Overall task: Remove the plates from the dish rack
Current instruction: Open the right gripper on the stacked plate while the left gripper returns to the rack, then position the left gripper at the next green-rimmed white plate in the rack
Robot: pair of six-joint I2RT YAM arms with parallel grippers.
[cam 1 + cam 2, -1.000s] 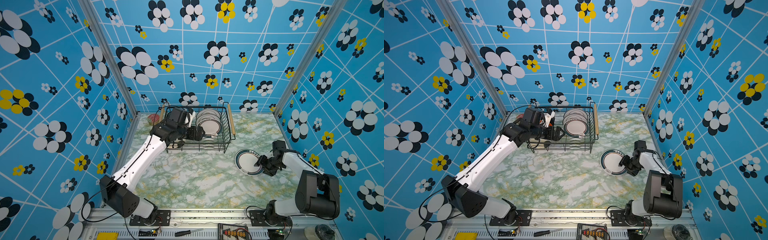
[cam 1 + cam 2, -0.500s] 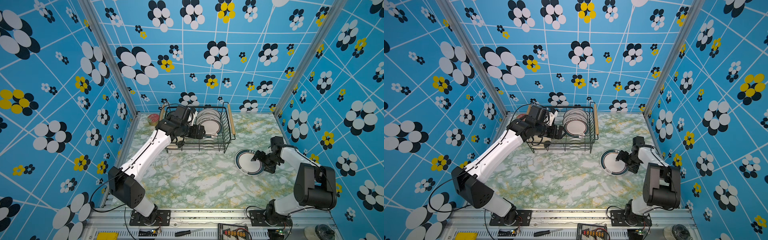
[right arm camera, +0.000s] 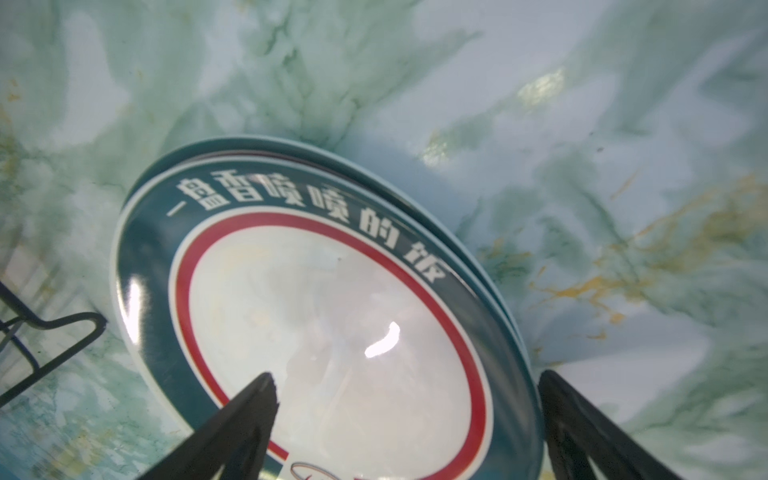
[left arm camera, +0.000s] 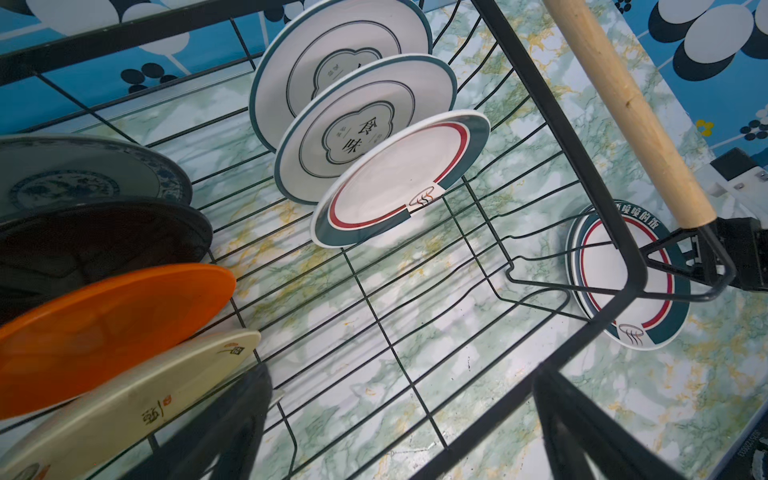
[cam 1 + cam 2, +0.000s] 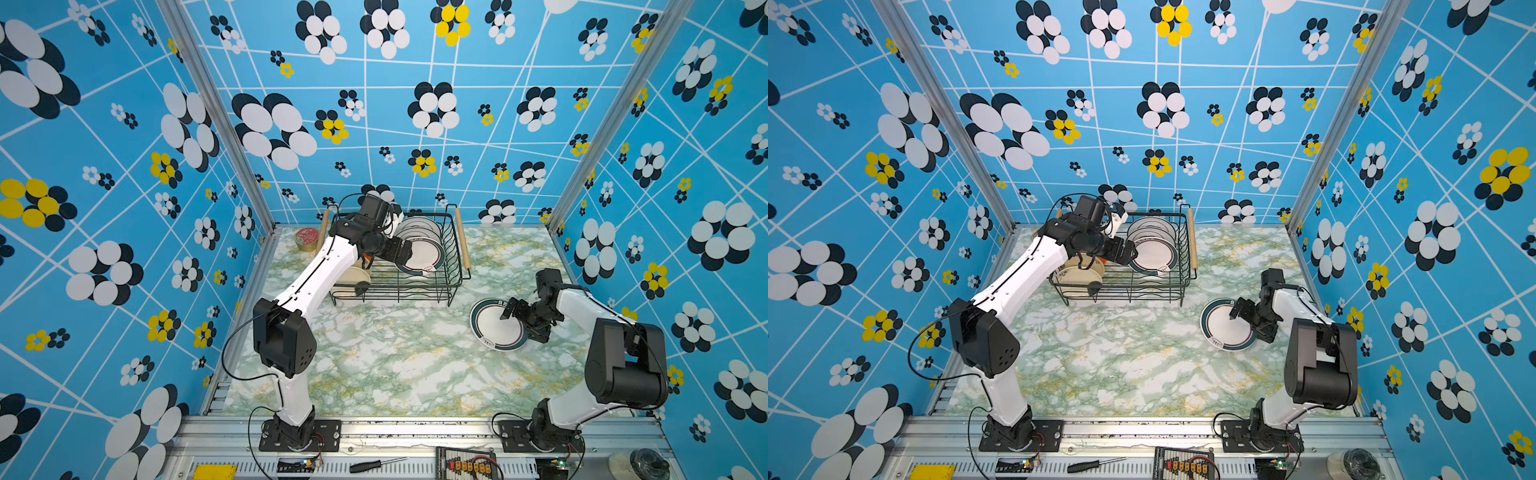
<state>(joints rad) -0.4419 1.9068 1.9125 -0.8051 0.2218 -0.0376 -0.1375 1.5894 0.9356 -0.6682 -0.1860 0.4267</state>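
Glossy round plates (image 4: 365, 137) stand edgewise in the black wire dish rack (image 4: 623, 104); a stack (image 5: 492, 332) lies near it on the green-marbled desk (image 5: 395, 365). Left jaws and right jaws gape empty. Flowered blue walls (image 5: 478, 75) surround.

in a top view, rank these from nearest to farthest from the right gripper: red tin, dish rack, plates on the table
1. plates on the table: directly under the right gripper, on the table's right side.
2. dish rack: further back and to the left, near the middle of the back edge.
3. red tin: back left corner, beyond the rack.
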